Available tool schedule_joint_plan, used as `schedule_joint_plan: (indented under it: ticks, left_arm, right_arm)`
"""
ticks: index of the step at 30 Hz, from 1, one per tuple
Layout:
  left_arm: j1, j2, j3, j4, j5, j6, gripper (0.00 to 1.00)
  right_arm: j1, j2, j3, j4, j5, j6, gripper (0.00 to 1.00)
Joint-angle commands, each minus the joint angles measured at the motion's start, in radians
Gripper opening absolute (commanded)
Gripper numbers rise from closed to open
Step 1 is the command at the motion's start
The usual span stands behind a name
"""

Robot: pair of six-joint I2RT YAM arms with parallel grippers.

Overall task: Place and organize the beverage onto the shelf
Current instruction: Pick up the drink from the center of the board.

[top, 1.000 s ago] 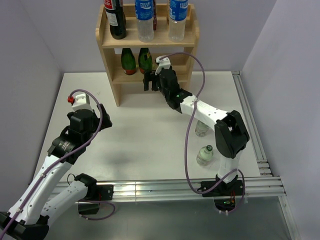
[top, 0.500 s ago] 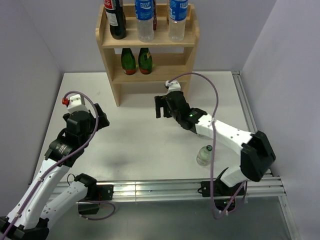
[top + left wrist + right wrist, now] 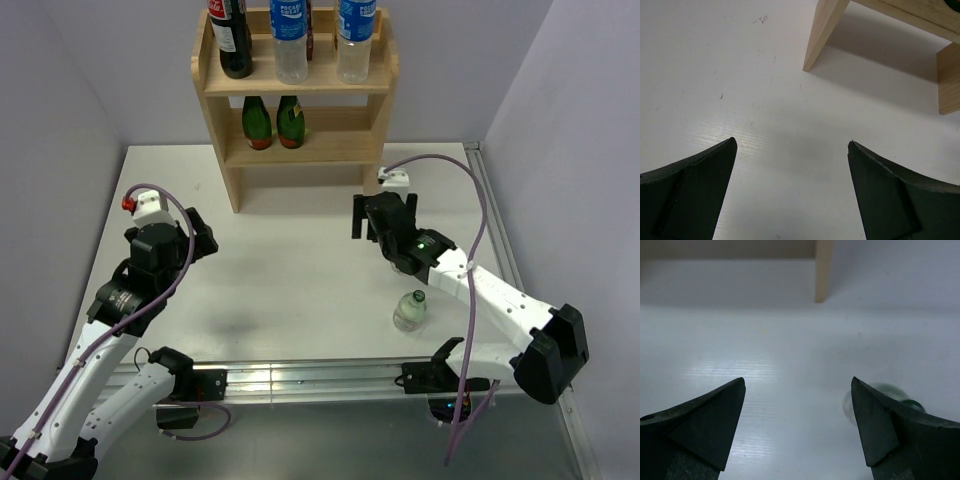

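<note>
Nearest you, a clear bottle stands upright on the worktop. Your left claw hangs wide open and empty. Your right claw gapes empty just beyond that bottle. At the back, the shelf carries three top bottles, with two green bottles below.

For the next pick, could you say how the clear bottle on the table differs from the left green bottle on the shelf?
The clear bottle is transparent and stands on the table; the left green bottle is dark green and stands on the middle tier of the shelf. Both appear upright.
</note>
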Motion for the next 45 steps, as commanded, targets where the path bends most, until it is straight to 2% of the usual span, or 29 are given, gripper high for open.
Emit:
schedule_joint_plan:
  ticks: [1,5,12,18,21,25,27,30,32,34,37,40,45]
  left_arm:
    - [0.006,-0.008,-0.007,0.023,0.024,0.001,1.00]
    - [0.006,-0.006,-0.009,0.024,0.032,0.007,1.00]
    - [0.006,-0.003,-0.009,0.027,0.049,0.010,0.99]
    - [0.004,-0.001,-0.009,0.027,0.061,0.015,1.00]
    - [0.006,-0.004,-0.010,0.029,0.062,0.015,0.99]
    - [0.006,-0.004,-0.010,0.027,0.062,0.015,0.99]
    - [0.004,-0.006,-0.010,0.029,0.062,0.017,1.00]
    - [0.006,-0.001,-0.012,0.032,0.072,0.020,0.99]
    - [0.006,0.006,-0.010,0.030,0.073,0.018,1.00]
    - [0.006,0.011,-0.010,0.033,0.081,0.021,0.99]
    - [0.004,0.029,-0.006,0.038,0.118,0.030,0.99]
    - [0.006,0.071,0.011,0.043,0.183,0.024,0.99]
    - [0.006,0.210,0.043,0.049,0.298,-0.045,1.00]
  right_arm:
    - [-0.060,-0.080,-0.029,-0.082,0.106,0.041,0.93]
    - [-0.103,-0.158,-0.072,-0.090,0.116,0.055,0.92]
    - [-0.198,-0.185,-0.139,-0.073,0.097,0.076,0.91]
    - [-0.266,-0.178,-0.194,-0.015,0.030,0.060,0.81]
    - [-0.270,-0.156,-0.202,0.017,0.013,0.052,0.73]
    - [-0.272,-0.141,-0.210,0.037,0.008,0.049,0.54]
    - [-0.272,-0.138,-0.210,0.037,0.007,0.044,0.48]
    - [-0.272,-0.139,-0.207,0.025,0.002,0.038,0.31]
    - [-0.272,-0.146,-0.201,0.022,-0.001,0.030,0.26]
    - [-0.270,-0.156,-0.194,0.022,-0.007,0.017,0.13]
    - [-0.260,-0.170,-0.167,0.025,-0.044,-0.019,0.03]
    - [-0.215,-0.195,-0.129,0.025,-0.062,-0.055,0.00]
    - [-0.139,-0.189,-0.053,0.000,-0.081,-0.097,0.00]
